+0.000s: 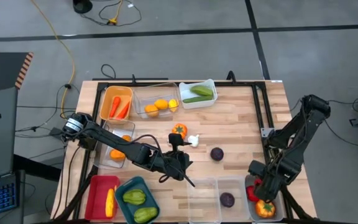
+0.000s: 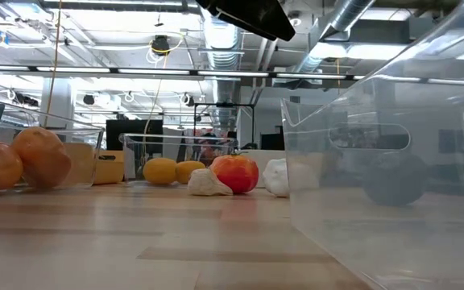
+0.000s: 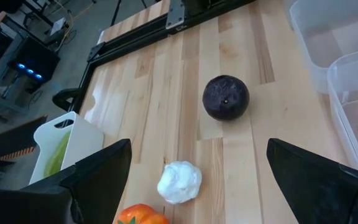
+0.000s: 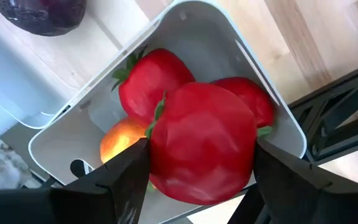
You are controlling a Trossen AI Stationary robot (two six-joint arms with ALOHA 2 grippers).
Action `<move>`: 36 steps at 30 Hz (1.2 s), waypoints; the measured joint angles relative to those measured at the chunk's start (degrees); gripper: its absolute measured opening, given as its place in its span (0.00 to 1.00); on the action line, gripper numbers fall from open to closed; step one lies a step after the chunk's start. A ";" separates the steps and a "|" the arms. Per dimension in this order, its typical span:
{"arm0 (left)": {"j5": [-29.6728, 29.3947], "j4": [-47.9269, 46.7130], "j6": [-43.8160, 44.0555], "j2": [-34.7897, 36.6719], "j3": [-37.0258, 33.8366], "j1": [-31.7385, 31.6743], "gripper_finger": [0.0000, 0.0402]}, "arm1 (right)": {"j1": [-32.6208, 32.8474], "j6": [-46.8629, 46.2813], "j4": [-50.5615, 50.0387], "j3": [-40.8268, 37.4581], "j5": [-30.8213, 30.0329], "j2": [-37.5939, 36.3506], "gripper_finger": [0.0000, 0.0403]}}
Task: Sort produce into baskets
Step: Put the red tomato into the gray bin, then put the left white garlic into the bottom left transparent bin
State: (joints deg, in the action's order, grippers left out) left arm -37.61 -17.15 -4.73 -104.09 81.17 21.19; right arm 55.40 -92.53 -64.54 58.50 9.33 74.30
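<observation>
Right claw (image 4: 194, 162) grips a red pepper (image 4: 201, 143) over the grey basket (image 4: 253, 56) (left claw (image 3: 194, 180) gapes empty).

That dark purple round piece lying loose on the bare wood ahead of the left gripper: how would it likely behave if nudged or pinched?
The dark purple piece looks nearly spherical and sits alone on smooth table planks, so a nudge would probably roll it. Its slightly glossy skin suggests an off-centre pinch might slip. The open left gripper looks wide enough to straddle it.
</observation>
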 joint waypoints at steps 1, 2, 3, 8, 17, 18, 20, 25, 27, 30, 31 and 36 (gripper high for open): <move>-0.02 0.00 0.00 0.00 0.00 0.02 0.90 | -0.02 0.02 0.01 0.00 0.05 0.00 0.71; -0.02 0.00 0.00 0.00 0.00 0.00 0.90 | 0.00 0.04 -0.03 0.00 0.05 -0.01 0.72; -0.02 0.00 0.00 0.00 0.00 0.00 0.90 | 0.00 0.08 -0.03 0.00 0.05 0.00 0.73; -0.02 0.02 0.00 0.00 0.00 0.00 0.90 | 0.00 0.07 -0.16 0.00 0.05 0.00 0.83; -0.15 -0.07 -0.50 0.00 0.00 -0.54 0.90 | -0.59 -0.03 -0.49 0.00 3.31 -0.36 0.99; -0.15 -0.07 -0.61 0.00 0.00 -0.78 0.90 | -0.87 -0.30 -0.69 0.00 3.84 -0.64 0.99; -0.18 -0.16 -0.61 0.00 0.00 -1.53 0.90 | -1.55 -0.56 -1.02 0.00 3.90 -1.47 0.99; -0.22 -1.67 -0.53 0.00 0.00 -3.62 0.90 | -3.53 -0.52 -1.06 0.00 2.77 -4.32 0.98; -0.22 -2.97 -0.31 0.00 0.00 -4.33 0.90 | -4.29 -0.46 -1.07 0.00 2.00 -5.71 0.98; 0.08 -5.88 2.04 0.00 0.00 -5.23 0.90 | -5.26 -0.43 -1.06 0.00 -1.04 -7.61 0.99; 0.80 -7.31 3.50 0.00 0.00 -5.54 0.90 | -5.51 -0.41 -1.05 0.00 -2.20 -8.23 0.99; 6.41 -16.56 12.36 0.00 0.00 -7.60 0.90 | -6.91 3.38 -1.04 0.00 -10.49 -10.68 0.99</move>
State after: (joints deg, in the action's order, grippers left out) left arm -31.19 -33.71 7.63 -104.09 81.17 13.60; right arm 48.48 -89.15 -65.58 58.50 -1.16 63.63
